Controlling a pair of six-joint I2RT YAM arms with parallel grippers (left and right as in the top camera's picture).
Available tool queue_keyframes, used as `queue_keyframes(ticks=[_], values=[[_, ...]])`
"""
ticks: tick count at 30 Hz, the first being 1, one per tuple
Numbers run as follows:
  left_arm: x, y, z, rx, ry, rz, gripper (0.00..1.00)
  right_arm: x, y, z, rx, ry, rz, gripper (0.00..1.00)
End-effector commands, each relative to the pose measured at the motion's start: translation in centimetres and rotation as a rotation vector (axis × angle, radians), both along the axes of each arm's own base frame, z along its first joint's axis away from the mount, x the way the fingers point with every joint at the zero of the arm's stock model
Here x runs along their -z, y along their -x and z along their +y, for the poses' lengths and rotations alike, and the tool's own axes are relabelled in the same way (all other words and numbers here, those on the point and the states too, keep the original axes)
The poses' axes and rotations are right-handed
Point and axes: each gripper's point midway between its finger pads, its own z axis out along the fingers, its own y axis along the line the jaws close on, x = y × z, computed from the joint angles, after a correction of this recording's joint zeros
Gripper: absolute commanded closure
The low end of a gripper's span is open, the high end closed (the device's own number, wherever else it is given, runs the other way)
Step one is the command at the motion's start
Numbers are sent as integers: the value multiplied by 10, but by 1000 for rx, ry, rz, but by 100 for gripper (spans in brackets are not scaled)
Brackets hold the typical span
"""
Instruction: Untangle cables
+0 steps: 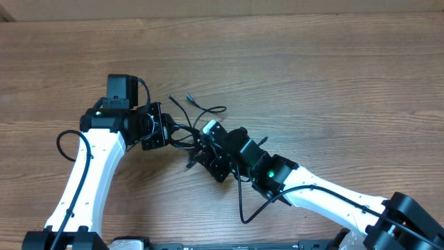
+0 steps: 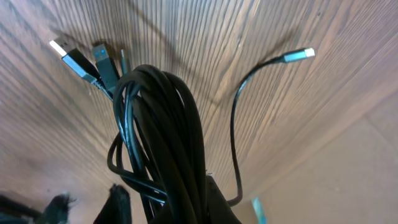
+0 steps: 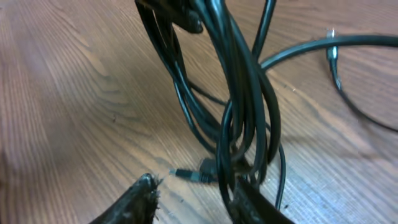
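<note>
The cables [image 1: 186, 130] are a tangled bundle of thin black cords between my two grippers. My left gripper [image 1: 161, 128] is shut on the bundle; in the left wrist view the cords [image 2: 165, 124] run down between its fingers [image 2: 168, 205]. Two USB plugs [image 2: 81, 62] and a silver-tipped plug [image 2: 301, 55] lie on the wood beyond. In the right wrist view the bundle [image 3: 239, 106] hangs from above and brushes the right finger. My right gripper [image 3: 196, 202] is partly open, its jaws closing, with a small plug [image 3: 193, 175] just ahead of them. It also shows in the overhead view [image 1: 202, 154].
Loose cable ends [image 1: 191, 102] and a loop [image 1: 220, 109] trail toward the far side of the wooden table [image 1: 312, 69]. A thicker black arm cable [image 1: 246, 208] loops near the right arm, another [image 1: 64, 142] by the left arm.
</note>
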Motion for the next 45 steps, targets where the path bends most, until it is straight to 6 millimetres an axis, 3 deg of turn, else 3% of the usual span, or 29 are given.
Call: queue_keyframes(ticks=[1,10,17,19,20,21,26,29,31,34,38,42,45], values=[[-15,1,-15,39,78,-23,96,-3,-2,1,-1,5,-37,64],[-26,6,-31,80,184,-19,96,0,-8,-3,32,25,-52,68],[-31,8,-37,98,232,-18,96,21,-13,-10,64,90,-35,70],[-33,7,-39,104,243,-29,96,25,-11,-12,63,104,-23,77],[-34,4,-39,106,245,-42,96,27,-9,-14,63,115,-15,90],[-36,1,-39,101,247,-55,96,29,-7,-15,64,117,1,96],[-43,-20,-33,75,230,-144,96,25,19,-6,33,15,207,96],[-41,-33,-16,15,179,-181,96,3,41,-9,-53,-47,296,96],[-40,-38,-3,-24,158,-190,96,-17,47,-24,-54,-67,318,96],[-40,-42,15,-74,152,-193,96,-35,35,-60,87,-70,329,96],[-40,-47,39,-140,146,-198,96,-51,19,-110,262,-70,317,96],[-39,-48,57,-193,132,-198,96,-64,6,-143,402,-123,334,96],[-38,-49,62,-206,126,-198,96,-61,-5,-165,522,-146,378,96]])
